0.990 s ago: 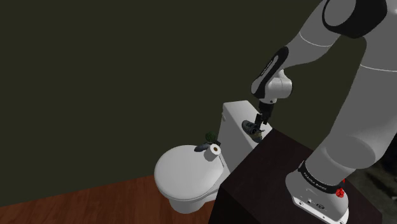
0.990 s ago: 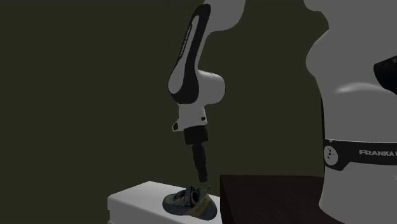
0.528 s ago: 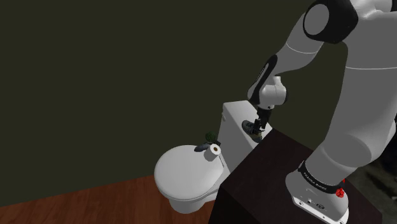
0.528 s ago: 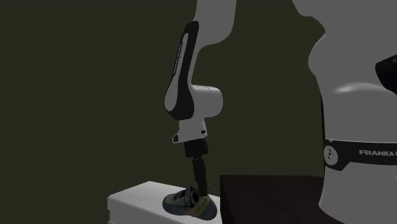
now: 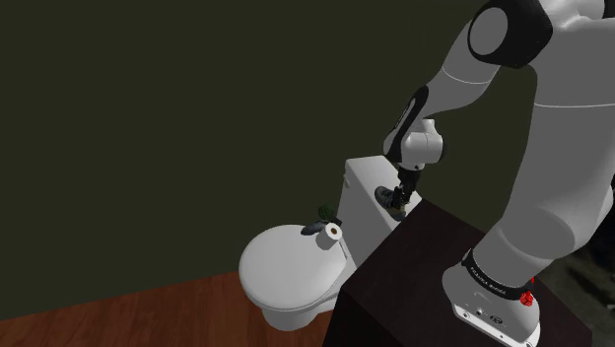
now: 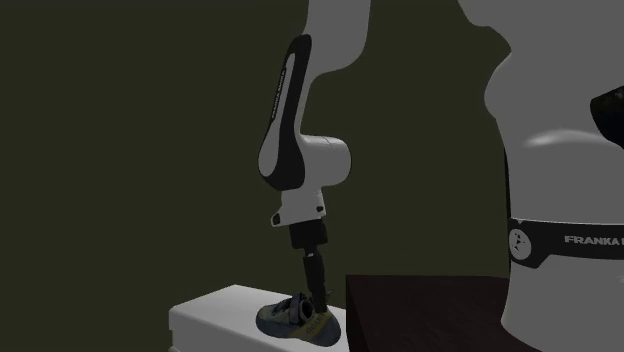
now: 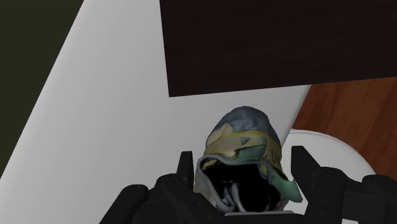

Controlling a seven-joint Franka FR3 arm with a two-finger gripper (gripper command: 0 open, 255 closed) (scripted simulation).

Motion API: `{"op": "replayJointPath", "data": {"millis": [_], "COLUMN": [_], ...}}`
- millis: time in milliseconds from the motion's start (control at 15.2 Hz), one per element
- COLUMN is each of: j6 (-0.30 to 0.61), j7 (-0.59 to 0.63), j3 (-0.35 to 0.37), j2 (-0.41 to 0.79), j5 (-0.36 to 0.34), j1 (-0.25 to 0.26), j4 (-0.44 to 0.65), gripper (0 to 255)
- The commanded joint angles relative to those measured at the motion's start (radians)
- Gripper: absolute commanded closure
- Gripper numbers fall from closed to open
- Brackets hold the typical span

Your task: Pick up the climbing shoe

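The climbing shoe [image 7: 245, 143] lies on the white lid of the toilet tank [image 7: 108, 127], near the edge beside the dark stand [image 7: 273, 44]. The claw [image 7: 242, 168] straddles its opening end, fingers [image 7: 185, 168] apart on either side and seemingly not pressing. The step in hand looks like the grasp itself. Next, the fingers need to close firmly on the shoe's soft upper before any lift.
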Motion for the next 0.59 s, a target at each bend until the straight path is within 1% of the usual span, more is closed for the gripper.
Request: {"op": "replayJointPath", "data": {"millis": [0,132,528], "j6": [0.001,0.002,-0.066], "j7": [0.000,0.000,0.063], "j3": [0.000,0.002,-0.067], "j2": [0.001,0.003,-0.102], "j5": [0.000,0.002,-0.084], "j1": [0.000,0.000,0.049], "j4": [0.001,0.001,-0.028], "gripper": [255,255,255]}}
